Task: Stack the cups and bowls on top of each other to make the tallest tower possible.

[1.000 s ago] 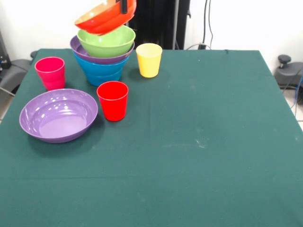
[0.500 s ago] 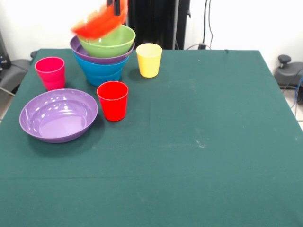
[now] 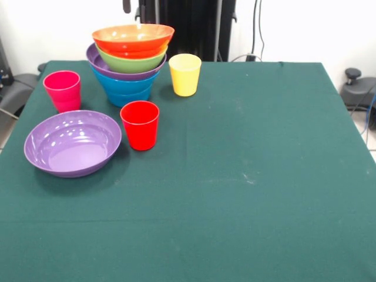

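front view:
tower (image 3: 130,64): far-left corner of tabletop (image 3: 247,176); orange bowl (image 3: 133,39) sits level on top, nested, so stable.
gripper (image 3: 134,6): just above tower, fingers apart, nothing held.
cups: red (image 3: 140,124), pink (image 3: 62,90), yellow (image 3: 185,74) loose beside the tower.
purple bowl (image 3: 73,142): near left edge, unstacked, likely next.

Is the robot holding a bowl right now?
No, nothing is held. The orange bowl sits on the tower, and the gripper is open above it.

The green-clothed table (image 3: 247,176) is carrying the tower (image 3: 130,64) at eleven o'clock, three cups (image 3: 140,124), and a purple bowl (image 3: 72,143) at nine.
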You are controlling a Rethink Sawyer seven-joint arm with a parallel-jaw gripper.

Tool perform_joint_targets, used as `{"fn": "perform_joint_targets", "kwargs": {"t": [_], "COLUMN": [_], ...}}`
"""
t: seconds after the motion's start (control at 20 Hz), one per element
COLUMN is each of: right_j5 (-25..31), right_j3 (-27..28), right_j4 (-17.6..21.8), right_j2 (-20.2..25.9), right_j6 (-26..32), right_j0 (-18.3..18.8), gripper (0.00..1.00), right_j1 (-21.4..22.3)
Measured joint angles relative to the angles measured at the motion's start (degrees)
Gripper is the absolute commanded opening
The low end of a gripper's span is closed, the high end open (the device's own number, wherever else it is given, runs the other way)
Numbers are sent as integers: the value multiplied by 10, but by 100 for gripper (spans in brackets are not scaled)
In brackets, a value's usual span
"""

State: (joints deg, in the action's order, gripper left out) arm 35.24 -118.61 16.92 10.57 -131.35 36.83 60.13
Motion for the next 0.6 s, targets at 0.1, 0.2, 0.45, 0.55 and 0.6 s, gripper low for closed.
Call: {"fn": "perform_joint_targets", "kwargs": {"t": [0.1, 0.2, 0.45, 0.55, 0.6], "right_j5": [0, 0, 0, 0, 0], "right_j3": [0, 0, 0, 1, 2], "right_j4": [1, 3, 3, 3, 3], "right_j2": [2, 5, 15, 17, 18], "right_j6": [0, 0, 0, 0, 0], "right_j0": [0, 0, -1, -5, -7], "gripper": [100, 100, 100, 100, 100], "right_j1": [0, 0, -2, -6, -9]}}
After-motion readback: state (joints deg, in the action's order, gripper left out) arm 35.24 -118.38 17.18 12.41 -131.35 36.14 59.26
